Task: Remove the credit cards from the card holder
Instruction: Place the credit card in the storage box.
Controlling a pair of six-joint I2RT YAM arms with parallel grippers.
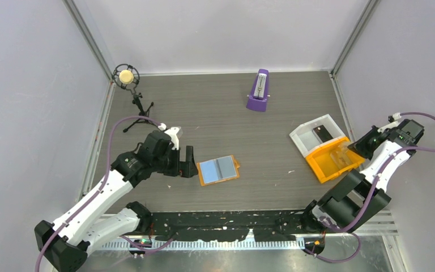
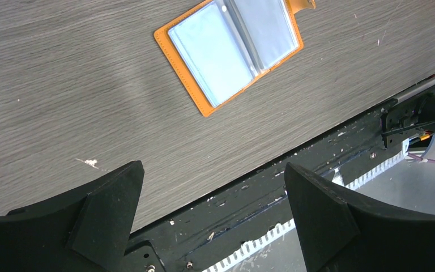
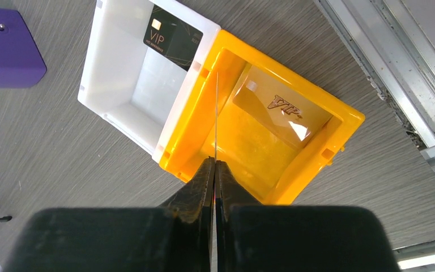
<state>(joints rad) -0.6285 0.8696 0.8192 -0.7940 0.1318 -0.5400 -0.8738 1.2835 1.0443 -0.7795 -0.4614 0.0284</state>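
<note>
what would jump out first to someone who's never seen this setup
The open orange card holder lies flat mid-table, clear pockets up, with the left hand open just beside it. Over at the right, the right hand is shut on a thin card held edge-on above the orange bin. Beside that bin, a white bin holds a black card.

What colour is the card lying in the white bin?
Black card with light VIP lettering; best in right wrist view.
</note>
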